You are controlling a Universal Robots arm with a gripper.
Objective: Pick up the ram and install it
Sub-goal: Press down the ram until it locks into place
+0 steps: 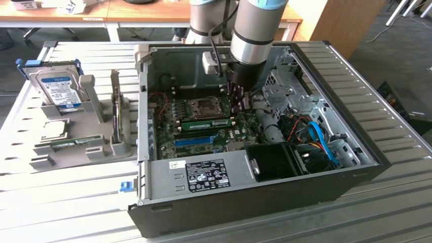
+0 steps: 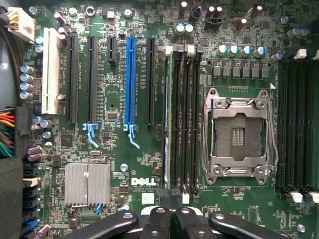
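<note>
The ram [image 1: 206,124] is a green stick with a pale label, standing on edge in a memory slot of the motherboard, just in front of the empty processor socket [image 1: 204,105]. From the wrist view I look straight down on the ram [image 2: 166,124] as a thin strip in the slot beside three empty black slots. My gripper [image 1: 238,107] hangs inside the open computer case over the stick's end at the exterior view's right. The fingers [image 2: 172,221] are shut together with nothing between them, just off one end of the stick.
A grey holder [image 1: 88,139] outside the case carries a blue-labelled hard drive [image 1: 59,91], a square silver chip [image 1: 54,129] and a small green board [image 1: 68,144]. Inside, a drive cage [image 1: 287,91] and cables [image 1: 317,136] crowd the exterior view's right. A blue slot [image 2: 130,79] and heatsink [image 2: 87,183] lie nearby.
</note>
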